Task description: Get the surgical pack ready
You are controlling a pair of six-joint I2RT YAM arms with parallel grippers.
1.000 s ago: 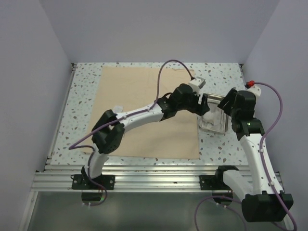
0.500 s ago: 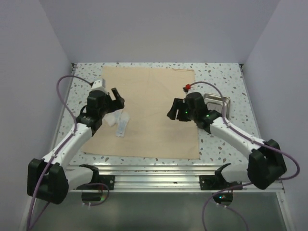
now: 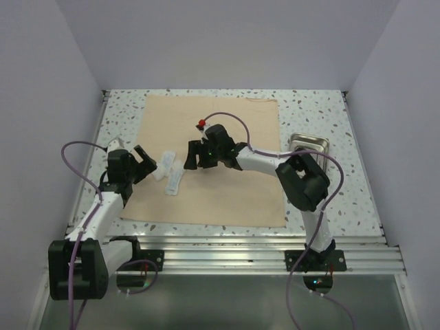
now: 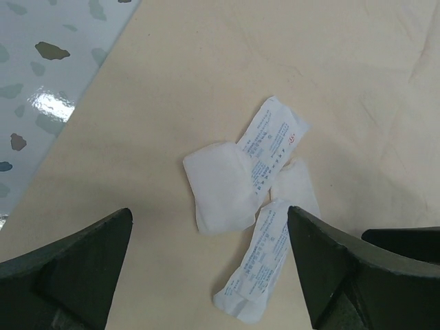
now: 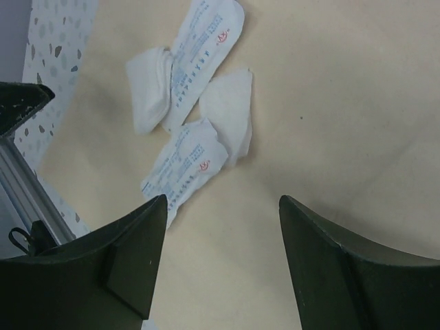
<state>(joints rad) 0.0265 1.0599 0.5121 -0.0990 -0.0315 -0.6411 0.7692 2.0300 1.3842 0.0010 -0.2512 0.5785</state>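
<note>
Both sets of jaws are spread wide and hold nothing. The left gripper point(image 3: 143, 159) and the right gripper point(image 3: 194, 155) face each other low over the cloth point(image 3: 227, 185). The cloth lies flat and unfolded on the speckled table point(image 3: 323, 199). The gauze packets point(image 3: 172, 175) lie loose on it in a small overlapping heap, in the gap between the two grippers and close to both, so the overhead view does not settle which arm is nearer. The left wrist view shows the heap point(image 4: 251, 206) straight ahead of the left gripper point(image 4: 210, 220), framed by its open jaws. The long printed packets run slantwise away from that gripper. In the right wrist view the heap point(image 5: 189, 110) lies ahead but off to one side of the right gripper point(image 5: 221, 206). The left arm therefore looks better lined up for a straight reach. The steel tray point(image 3: 309, 144) stands on bare table just off the cloth's right edge, well apart from the packets. No instruments can be made out.
</note>
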